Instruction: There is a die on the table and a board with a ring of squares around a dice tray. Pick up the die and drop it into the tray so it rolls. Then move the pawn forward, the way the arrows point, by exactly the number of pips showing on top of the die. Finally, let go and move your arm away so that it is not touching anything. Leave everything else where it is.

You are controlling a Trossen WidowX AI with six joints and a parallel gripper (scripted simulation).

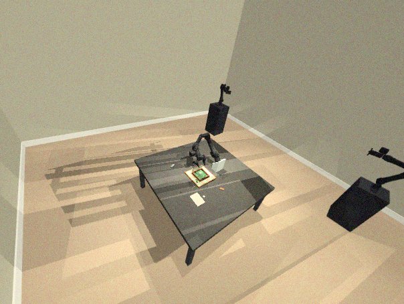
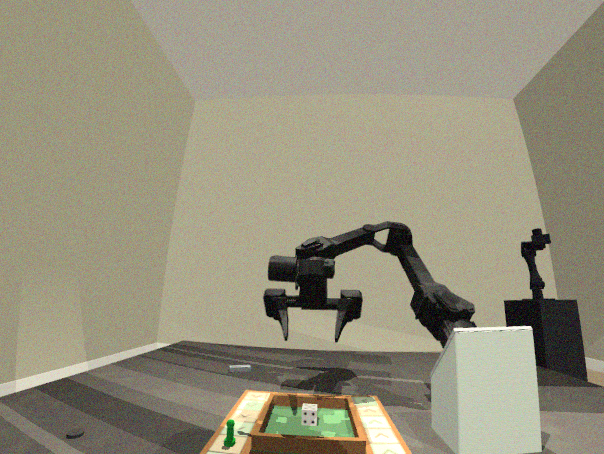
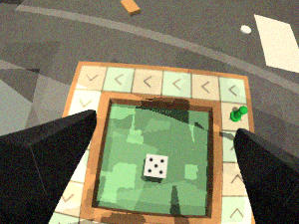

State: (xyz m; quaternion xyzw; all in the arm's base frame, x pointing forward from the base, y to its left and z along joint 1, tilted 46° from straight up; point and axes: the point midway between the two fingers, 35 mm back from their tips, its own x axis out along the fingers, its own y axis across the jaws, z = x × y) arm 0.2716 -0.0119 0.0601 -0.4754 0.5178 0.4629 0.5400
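The white die (image 2: pixel 309 414) (image 3: pixel 155 166) is inside the tray (image 2: pixel 308 444) (image 3: pixel 216 148), on or just over its green floor, with five pips on top in the wrist view. The green pawn (image 2: pixel 230 434) (image 3: pixel 238 113) stands on the board (image 1: pixel 209 181) (image 2: pixel 392 420) (image 3: pixel 148 81), on the square just below the top right corner in the wrist view. The arrows there point up the right column, left along the top row and down the left column. My gripper (image 1: pixel 201 165) (image 2: pixel 311 340) (image 3: pixel 166 126) is wide open and empty, above the tray and touching nothing.
A pale upright block (image 1: pixel 219 165) (image 2: pixel 485 390) stands beside the board near the arm's base. An orange piece (image 1: pixel 221 189) (image 3: pixel 131 6), a white disc (image 1: pixel 204 196) (image 3: pixel 245 29) and a cream sheet (image 1: pixel 197 199) (image 3: pixel 279 44) lie beyond the board. A pale bar (image 1: pixel 172 165) (image 2: pixel 240 368) and a dark disc (image 2: pixel 75 434) also lie out.
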